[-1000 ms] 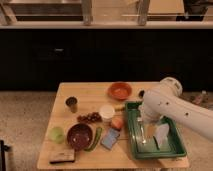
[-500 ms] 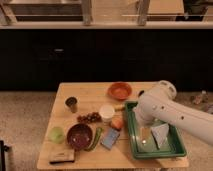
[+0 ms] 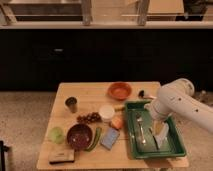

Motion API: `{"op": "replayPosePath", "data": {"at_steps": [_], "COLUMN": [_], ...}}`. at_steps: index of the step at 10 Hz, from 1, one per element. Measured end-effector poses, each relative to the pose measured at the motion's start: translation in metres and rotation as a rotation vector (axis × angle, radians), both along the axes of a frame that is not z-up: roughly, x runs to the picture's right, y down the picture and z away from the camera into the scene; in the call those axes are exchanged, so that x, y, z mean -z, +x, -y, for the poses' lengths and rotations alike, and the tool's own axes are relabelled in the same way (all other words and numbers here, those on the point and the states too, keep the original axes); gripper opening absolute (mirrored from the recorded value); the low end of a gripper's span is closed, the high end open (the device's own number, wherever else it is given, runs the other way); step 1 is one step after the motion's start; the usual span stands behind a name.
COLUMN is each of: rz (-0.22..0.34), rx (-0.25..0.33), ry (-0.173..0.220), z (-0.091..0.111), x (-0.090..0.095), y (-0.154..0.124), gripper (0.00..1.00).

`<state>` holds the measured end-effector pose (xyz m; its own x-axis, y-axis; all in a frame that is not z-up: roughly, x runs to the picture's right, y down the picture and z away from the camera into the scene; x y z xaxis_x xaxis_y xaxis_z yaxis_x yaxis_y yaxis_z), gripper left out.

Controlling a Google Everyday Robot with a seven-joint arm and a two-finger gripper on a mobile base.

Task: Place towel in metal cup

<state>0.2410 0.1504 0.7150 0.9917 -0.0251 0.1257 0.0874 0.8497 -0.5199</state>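
Note:
The metal cup (image 3: pixel 71 104) stands upright on the left part of the wooden table (image 3: pixel 90 95). The towel (image 3: pixel 161 135) is a pale folded cloth in the right half of the green tray (image 3: pixel 133 145). My white arm comes in from the right, and my gripper (image 3: pixel 158 121) points down over the tray, just above the towel's top edge. I cannot tell whether it is touching the towel. The cup is far to the left of the gripper.
An orange bowl (image 3: pixel 119 90) sits at the back. A white cup (image 3: pixel 106 112), grapes (image 3: pixel 89 118), a dark red bowl (image 3: pixel 79 136), a green apple (image 3: pixel 56 134), a blue packet (image 3: pixel 110 138) and a dark block (image 3: pixel 62 156) fill the table's middle and left. Cutlery (image 3: pixel 141 129) lies in the tray.
My arm has moved a little to the right. The towel stays in the tray's right half.

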Motion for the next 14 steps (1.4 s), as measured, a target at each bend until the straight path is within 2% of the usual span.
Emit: {"op": "replayPosePath", "data": {"at_steps": [4,9,11,14], "rz": [0.03,0.02,0.005,-0.007], "rx": [0.036,0.021,0.005,0.006], "ry": [-0.013,0.011,-0.001,-0.042], "z": [-0.009,-0.011,-0.016,-0.031], "x": [-0.027,-0.045,-0.052,-0.062], "y": [0.014,0.041,0.055,0.064], "gripper": [0.8,0.8,0.8,0.8]}}
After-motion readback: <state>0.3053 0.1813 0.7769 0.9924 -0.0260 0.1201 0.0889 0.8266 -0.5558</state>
